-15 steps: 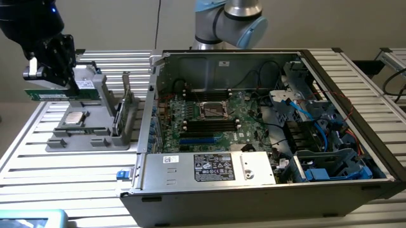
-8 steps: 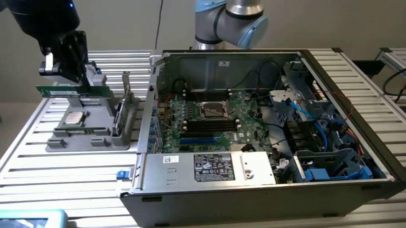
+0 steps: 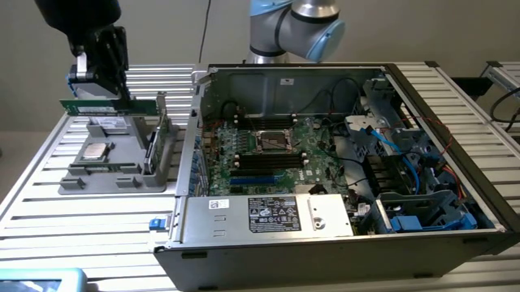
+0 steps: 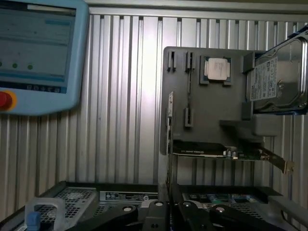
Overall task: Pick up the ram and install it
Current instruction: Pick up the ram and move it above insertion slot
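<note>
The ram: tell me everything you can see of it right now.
The ram is a long, narrow green circuit-board stick. It is held level, on its long edge, by the gripper, which is shut on its upper edge. It hangs in the air above the grey parts tray at the exterior view's left, apart from it and outside the open computer case. Its chips and label cannot be made out.

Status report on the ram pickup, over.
Gripper shut on the ram, above the gray parts tray. Ram level, clear of tray. Not yet at the open computer case; its side wall stands between.
</note>
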You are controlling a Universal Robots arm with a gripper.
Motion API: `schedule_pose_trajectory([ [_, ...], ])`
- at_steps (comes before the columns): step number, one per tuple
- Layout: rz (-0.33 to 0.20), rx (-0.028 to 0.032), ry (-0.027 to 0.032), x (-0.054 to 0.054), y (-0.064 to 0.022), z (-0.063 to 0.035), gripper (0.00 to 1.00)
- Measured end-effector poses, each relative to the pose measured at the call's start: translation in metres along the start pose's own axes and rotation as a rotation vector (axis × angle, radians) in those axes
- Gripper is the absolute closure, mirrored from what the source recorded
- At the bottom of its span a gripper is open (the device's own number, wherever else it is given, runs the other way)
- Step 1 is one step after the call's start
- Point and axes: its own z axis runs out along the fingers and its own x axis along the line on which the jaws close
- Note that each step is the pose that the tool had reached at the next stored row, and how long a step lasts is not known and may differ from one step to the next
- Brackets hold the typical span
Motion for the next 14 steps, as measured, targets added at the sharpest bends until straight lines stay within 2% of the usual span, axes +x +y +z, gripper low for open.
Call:
schedule_pose_trajectory([
  [8, 0.000, 0.0013, 0.0000, 0.000, -0.0327, -0.0007, 0.86],
  [14, -0.001, 0.0137, 0.0018, 0.000, -0.0527, -0.0010, 0.86],
])
